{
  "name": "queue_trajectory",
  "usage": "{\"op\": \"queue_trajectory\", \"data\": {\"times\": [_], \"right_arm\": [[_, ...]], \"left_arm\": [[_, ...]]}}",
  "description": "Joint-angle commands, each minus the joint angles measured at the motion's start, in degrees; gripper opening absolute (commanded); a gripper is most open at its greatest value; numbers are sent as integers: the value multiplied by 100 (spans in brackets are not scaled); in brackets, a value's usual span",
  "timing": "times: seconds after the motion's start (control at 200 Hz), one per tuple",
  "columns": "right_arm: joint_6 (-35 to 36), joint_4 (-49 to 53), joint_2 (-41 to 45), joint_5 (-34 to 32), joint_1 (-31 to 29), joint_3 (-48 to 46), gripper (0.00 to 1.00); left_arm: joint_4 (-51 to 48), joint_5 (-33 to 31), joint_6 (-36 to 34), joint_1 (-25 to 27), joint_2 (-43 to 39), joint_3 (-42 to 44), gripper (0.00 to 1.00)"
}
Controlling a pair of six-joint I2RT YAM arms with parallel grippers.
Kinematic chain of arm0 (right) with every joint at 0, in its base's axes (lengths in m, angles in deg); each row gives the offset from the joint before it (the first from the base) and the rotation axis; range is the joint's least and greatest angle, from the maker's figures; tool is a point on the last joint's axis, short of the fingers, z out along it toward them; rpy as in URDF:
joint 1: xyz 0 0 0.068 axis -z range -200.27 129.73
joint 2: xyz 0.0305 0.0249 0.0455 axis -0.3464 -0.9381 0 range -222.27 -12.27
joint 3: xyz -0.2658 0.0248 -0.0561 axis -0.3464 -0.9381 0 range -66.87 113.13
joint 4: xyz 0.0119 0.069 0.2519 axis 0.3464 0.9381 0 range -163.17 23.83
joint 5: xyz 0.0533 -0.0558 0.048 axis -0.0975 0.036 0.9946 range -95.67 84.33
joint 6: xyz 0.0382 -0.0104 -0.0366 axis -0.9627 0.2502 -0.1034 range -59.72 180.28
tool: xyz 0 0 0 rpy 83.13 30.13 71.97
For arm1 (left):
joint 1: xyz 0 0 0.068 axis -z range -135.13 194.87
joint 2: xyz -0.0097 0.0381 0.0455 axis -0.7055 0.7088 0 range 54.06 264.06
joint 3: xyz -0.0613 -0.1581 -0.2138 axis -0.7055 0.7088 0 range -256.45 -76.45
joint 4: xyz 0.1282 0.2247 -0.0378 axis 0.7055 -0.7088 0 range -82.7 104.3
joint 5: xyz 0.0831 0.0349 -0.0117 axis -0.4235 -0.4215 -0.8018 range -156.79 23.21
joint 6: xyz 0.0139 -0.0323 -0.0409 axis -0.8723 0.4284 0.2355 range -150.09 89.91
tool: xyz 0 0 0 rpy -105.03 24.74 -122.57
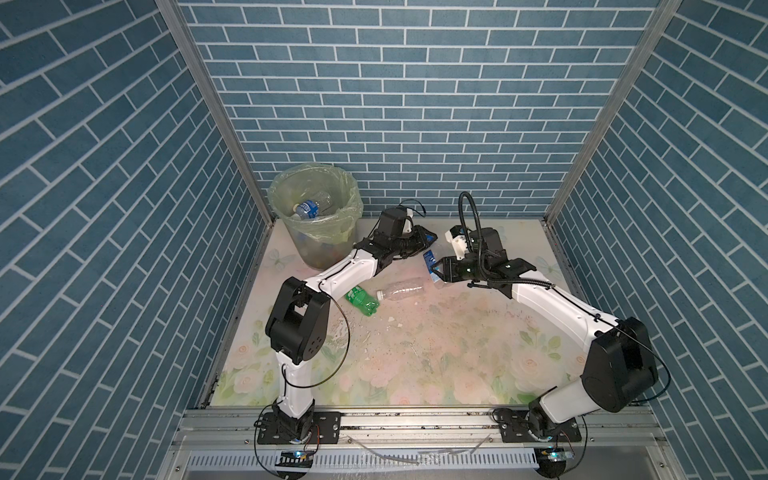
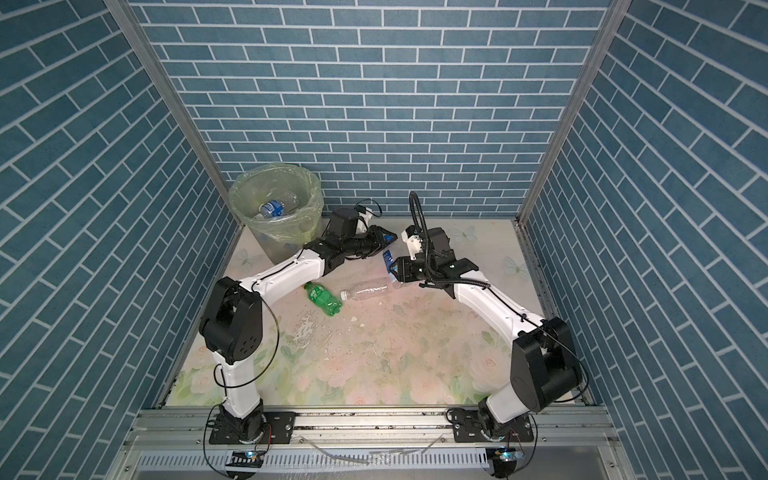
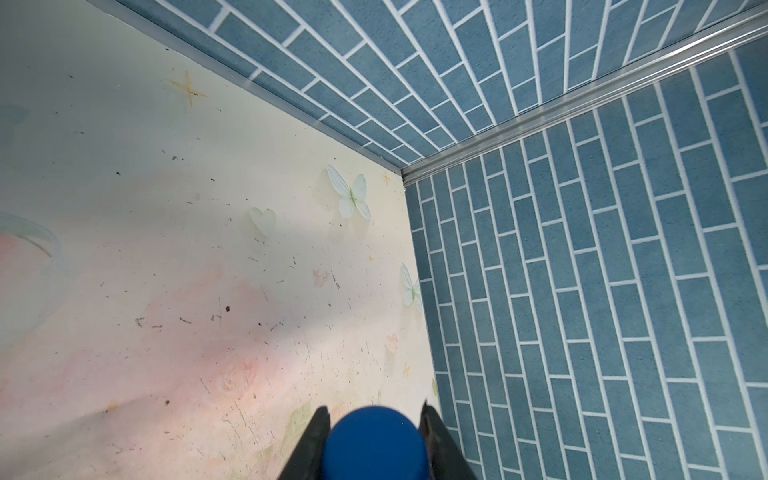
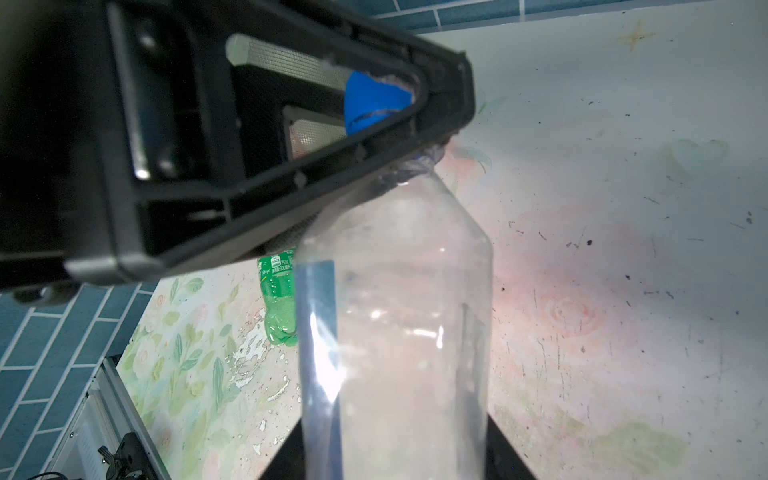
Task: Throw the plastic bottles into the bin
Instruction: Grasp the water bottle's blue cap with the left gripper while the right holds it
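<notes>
the bin (image 1: pixel 320 232) is standing in the far left corner of the counter (image 1: pixel 436 357), with its pale yellow-green bag (image 1: pixel 286 183) folding over the rim. inside it, a blue-labelled bottle (image 1: pixel 309 208) is lying on top. more bottles are showing as dim coloured shapes through the translucent wall lower down, but i cannot tell how many.

to the right of the bin, the two arms are meeting over the counter. the left gripper (image 1: pixel 428 240) is pinching the blue cap (image 3: pixel 376 444) of a blue-capped bottle (image 4: pixel 395 311), with its jaws drawn in narrow on either side of the cap. the right gripper (image 1: pixel 435 274) is sitting at that bottle's other end, its jaws flanking the clear body close on both sides. i cannot tell whether they are pressing it. the bottle is spanning the gap between the two grippers.

two more bottles are lying on their sides on the counter. a green bottle (image 1: pixel 361 301) is lying just beside the left forearm. a white-capped bottle (image 1: pixel 401 289), clear and crumpled, is lying with its cap end near the green one and its base end near the right gripper.
</notes>
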Motion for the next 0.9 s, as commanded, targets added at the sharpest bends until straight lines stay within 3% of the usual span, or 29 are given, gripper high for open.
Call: {"op": "queue_trajectory", "data": {"times": [0.0, 0.225, 0.405, 0.665, 0.79, 0.895], "right_arm": [[63, -332, 254, 154, 17, -120, 48], [71, -375, 303, 190, 18, -130, 46], [89, -362, 380, 198, 27, -133, 46], [28, -417, 386, 198, 19, -210, 45], [19, -400, 370, 240, 25, -183, 47], [32, -362, 415, 198, 18, -156, 56]], "left_arm": [[-164, -7, -280, 52, 23, -37, 26], [-185, -60, -281, 130, 62, -114, 40], [-215, -88, -270, 158, 97, -155, 44], [-234, -130, -317, 157, 18, -125, 26], [-244, -122, -317, 157, -5, -98, 24], [-315, -116, -378, 148, -14, -120, 24]]}}
